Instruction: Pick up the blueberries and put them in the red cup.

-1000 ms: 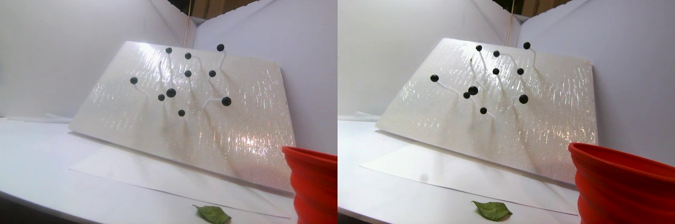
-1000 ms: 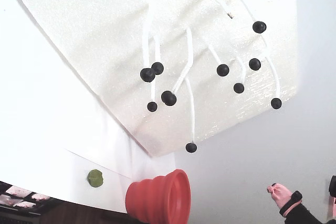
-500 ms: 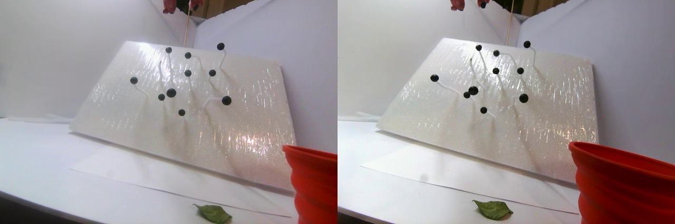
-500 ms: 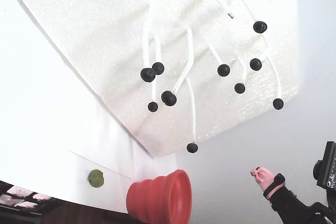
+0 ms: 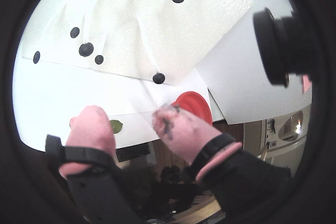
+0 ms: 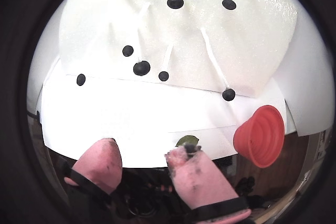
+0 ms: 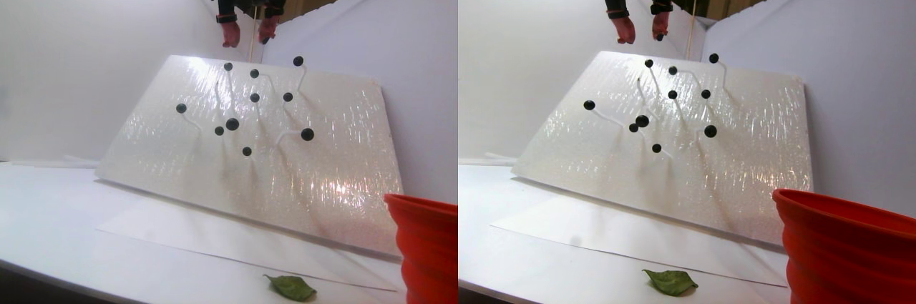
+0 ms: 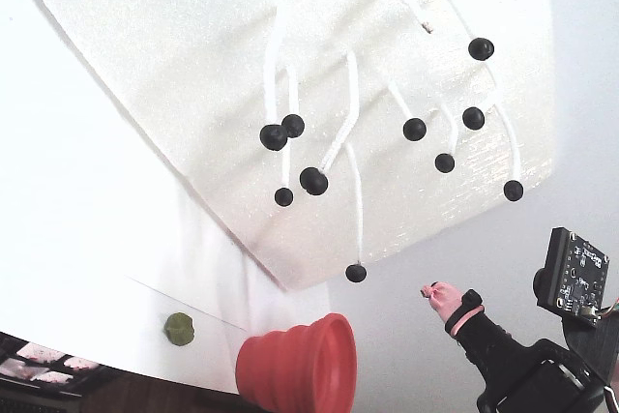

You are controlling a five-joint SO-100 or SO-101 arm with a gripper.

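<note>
Several blueberries hang on white stalks from a tilted white board; they also show in the fixed view and in both wrist views. The red cup stands at the right front, seen too in the other views. My gripper, with pink fingertips, hovers just above the board's top edge. Its fingers stand apart in both wrist views, with nothing between them. A dark smudge or bit sits on the right fingertip; what it is stays unclear.
The white textured board leans against white walls on a white table. A green leaf lies near the front edge, left of the cup, on a white sheet. A camera module rides beside the arm.
The gripper has come down from the top of the stereo pair view to just above the board. In the fixed view it has moved up and left toward the berries. Berries and cup are unmoved.
</note>
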